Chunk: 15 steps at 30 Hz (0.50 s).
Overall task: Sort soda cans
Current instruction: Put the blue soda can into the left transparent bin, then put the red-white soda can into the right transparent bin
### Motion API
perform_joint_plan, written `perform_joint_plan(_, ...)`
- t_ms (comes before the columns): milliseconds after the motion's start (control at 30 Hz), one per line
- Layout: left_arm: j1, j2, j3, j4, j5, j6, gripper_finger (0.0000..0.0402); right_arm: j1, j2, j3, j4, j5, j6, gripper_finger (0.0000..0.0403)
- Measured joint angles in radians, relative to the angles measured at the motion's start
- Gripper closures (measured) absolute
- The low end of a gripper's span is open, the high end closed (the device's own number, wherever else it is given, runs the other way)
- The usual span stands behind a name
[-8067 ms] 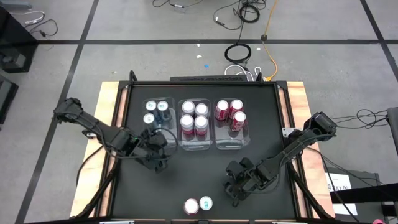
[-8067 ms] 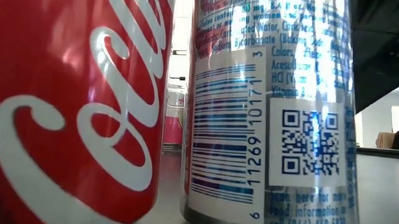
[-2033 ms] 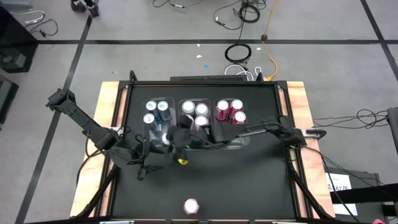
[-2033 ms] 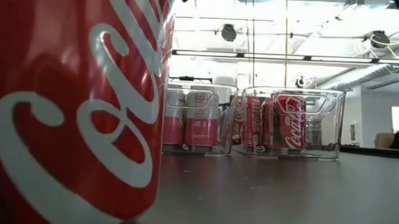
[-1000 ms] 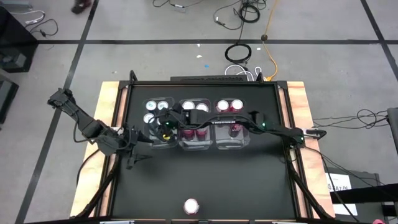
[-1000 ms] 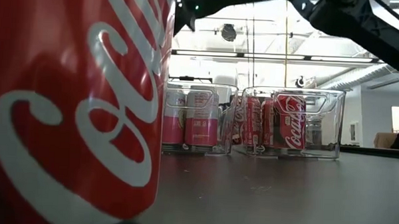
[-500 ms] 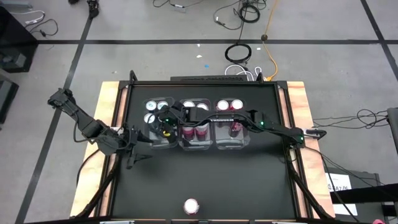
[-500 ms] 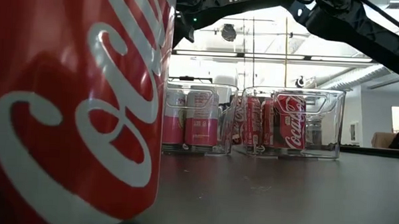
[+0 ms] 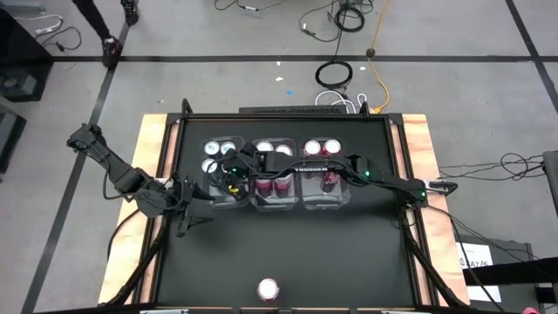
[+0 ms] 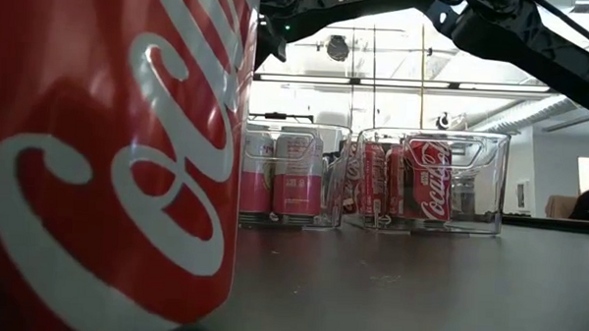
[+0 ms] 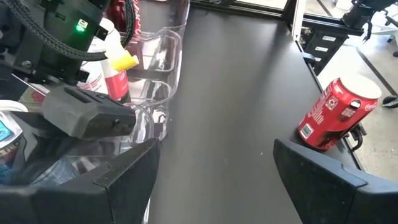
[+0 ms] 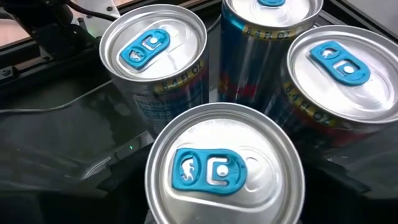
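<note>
Over the left bin: right tool, at the end of the right arm, which reaches across all three bins from the counter's right edge; whether it grips anything cannot be told.
Left bin: clear plastic, nearest the counter's left edge; holds the teal-blue cans.
Right wrist view: four silver tops with blue tabs stand upright and close together; the nearest can lies directly below the camera.
Middle bin: pink-and-white cans, upright.
Right bin: dark red cans, upright.
Bin row: side by side toward the counter's back edge.
Lone red can: upright, alone near the middle of the counter's front edge, well apart from the bins; it fills the left of the low view.
Left tool: fingers spread wide apart and empty, low over the counter beside the left bin's front corner, near the left edge.
</note>
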Motion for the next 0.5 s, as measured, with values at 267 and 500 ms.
perform_joint_plan(267,0.000,0.000,0.000,0.000,0.000,0.000,0.0077,0.002,-0.018,0.001,-0.019,0.001,0.000,0.0038)
perform_joint_plan(500,0.000,0.001,0.000,0.000,0.000,0.000,0.0077,0.002,-0.108,0.003,-0.089,0.001,0.011,0.0030)
